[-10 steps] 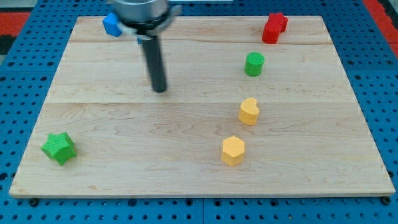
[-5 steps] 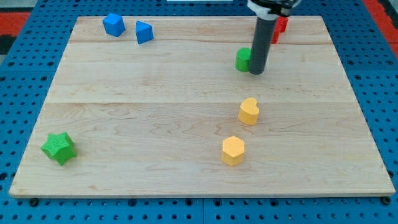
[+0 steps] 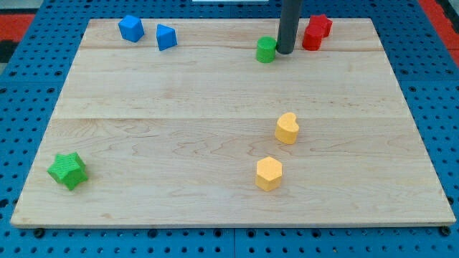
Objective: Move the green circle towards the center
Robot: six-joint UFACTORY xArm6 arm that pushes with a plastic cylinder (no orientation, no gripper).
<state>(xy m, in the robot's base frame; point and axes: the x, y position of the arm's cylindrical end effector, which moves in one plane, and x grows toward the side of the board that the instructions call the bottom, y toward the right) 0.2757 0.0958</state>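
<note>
The green circle (image 3: 266,49), a small green cylinder, stands near the view's top, right of the board's middle line. My tip (image 3: 285,51) is right beside it on its right side, touching or nearly touching it. The dark rod rises from there out of the view's top. The red block (image 3: 315,31) lies just to the right of the rod.
Two blue blocks (image 3: 130,28) (image 3: 166,36) sit at the top left. A yellow heart-like block (image 3: 287,128) and a yellow hexagon (image 3: 269,173) lie right of centre. A green star (image 3: 68,170) sits at the bottom left. The wooden board (image 3: 143,129) lies on a blue pegboard.
My tip swept from the board's upper left to the right side of the green circle. The circle has shifted left and towards the view's top.
</note>
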